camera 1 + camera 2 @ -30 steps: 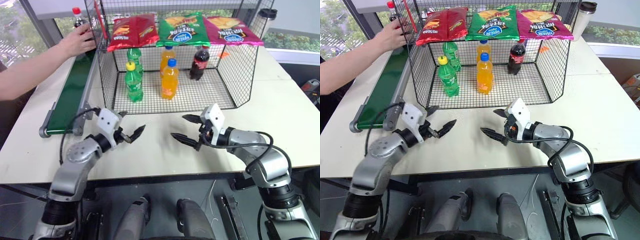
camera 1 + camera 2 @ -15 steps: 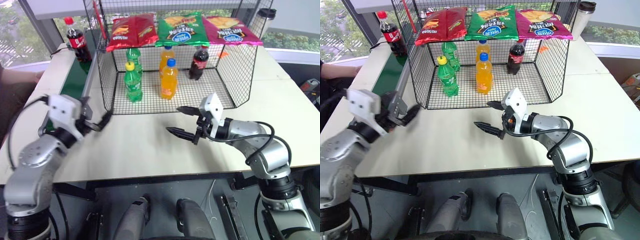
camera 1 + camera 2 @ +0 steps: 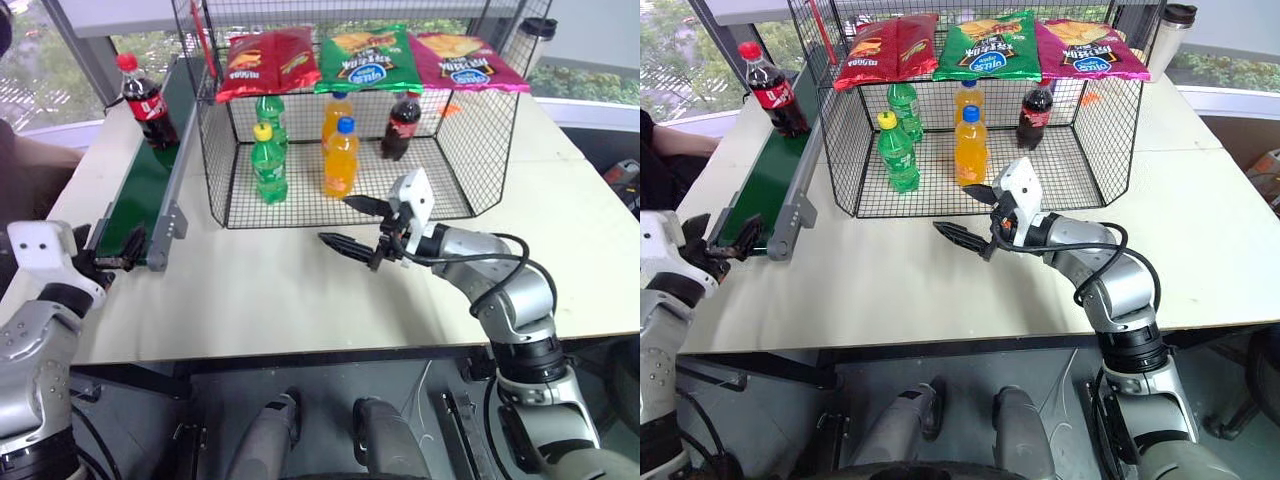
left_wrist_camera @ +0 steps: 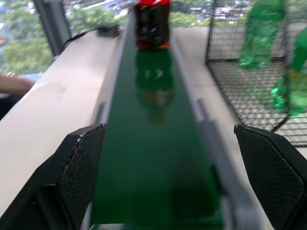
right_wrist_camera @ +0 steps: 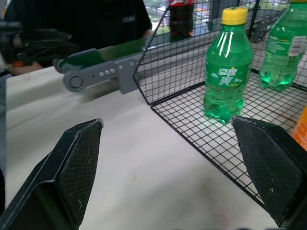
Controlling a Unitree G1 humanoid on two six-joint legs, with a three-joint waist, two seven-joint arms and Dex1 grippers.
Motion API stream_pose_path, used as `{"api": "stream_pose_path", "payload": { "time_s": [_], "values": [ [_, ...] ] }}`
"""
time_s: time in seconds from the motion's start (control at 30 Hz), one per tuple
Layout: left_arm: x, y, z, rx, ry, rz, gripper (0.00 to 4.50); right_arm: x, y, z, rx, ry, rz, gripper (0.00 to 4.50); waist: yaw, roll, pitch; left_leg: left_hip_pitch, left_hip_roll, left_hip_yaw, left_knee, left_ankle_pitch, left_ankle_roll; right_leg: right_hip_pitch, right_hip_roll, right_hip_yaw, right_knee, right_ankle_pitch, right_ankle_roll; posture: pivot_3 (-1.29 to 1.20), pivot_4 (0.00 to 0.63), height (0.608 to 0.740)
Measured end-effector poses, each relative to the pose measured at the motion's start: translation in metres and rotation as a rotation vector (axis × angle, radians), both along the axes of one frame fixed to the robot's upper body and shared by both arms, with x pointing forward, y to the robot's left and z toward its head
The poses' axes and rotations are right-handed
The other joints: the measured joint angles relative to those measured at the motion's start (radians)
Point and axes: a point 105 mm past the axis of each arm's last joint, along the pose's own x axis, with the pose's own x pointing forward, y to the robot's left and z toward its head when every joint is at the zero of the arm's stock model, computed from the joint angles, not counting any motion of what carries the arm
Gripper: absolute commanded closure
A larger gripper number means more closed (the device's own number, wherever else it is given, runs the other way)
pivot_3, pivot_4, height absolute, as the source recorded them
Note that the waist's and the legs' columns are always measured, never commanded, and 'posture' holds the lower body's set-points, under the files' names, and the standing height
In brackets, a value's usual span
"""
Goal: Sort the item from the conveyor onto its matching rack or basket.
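Cola bottle (image 3: 146, 88), red-labelled, is stood upright on conveyor (image 3: 140, 200), cap up; left gripper (image 3: 112, 262) and right gripper (image 3: 352, 222) are spread, empty.

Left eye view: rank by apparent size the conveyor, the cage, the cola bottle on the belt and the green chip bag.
1. Cage
2. Conveyor
3. Green chip bag
4. Cola bottle, though it stands farther back, so its smallness is partly distance.

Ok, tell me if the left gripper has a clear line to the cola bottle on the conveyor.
Probably yes. The left gripper sits open at the near end of the conveyor, and bare belt runs to the cola bottle standing at the far end. It looks a long stretch, though.
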Motion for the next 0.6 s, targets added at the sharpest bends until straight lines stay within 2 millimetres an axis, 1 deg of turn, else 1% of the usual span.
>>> {"api": "stream_pose_path", "payload": {
  "time_s": [0.07,0.4,0.5,0.6],
  "values": [
    [-0.001,0.005,0.000,-0.004,-0.004,0.022,0.00,0.001,-0.001,0.000,-0.005,-0.006,-0.011,0.06,-0.001,0.000,0.000,0.000,0.000,0.000,0.000,0.000,0.000,0.000,0.000,0.000,0.000,0.000,0.000,0.00,0.150,0.738],
    [0.005,0.013,-0.004,-0.033,-0.017,0.040,0.00,0.004,-0.004,-0.003,-0.016,-0.003,-0.042,0.06,-0.003,0.000,0.000,0.000,0.000,0.000,0.000,0.000,0.000,0.000,0.000,0.000,0.000,0.000,0.000,0.00,0.150,0.738],
    [0.007,0.012,-0.004,-0.037,-0.018,0.034,0.00,0.004,-0.004,-0.003,-0.018,-0.003,-0.044,0.06,-0.002,0.000,0.000,0.000,0.000,0.000,0.000,0.000,0.000,0.000,0.000,0.000,0.000,0.000,0.000,0.00,0.150,0.738],
    [0.013,0.008,-0.003,-0.041,-0.028,0.014,0.00,0.004,-0.004,-0.003,-0.019,-0.003,-0.044,0.06,-0.001,0.000,0.000,0.000,0.000,0.000,0.000,0.000,0.000,0.000,0.000,0.000,0.000,0.000,0.000,0.00,0.150,0.738]
  ]
}}
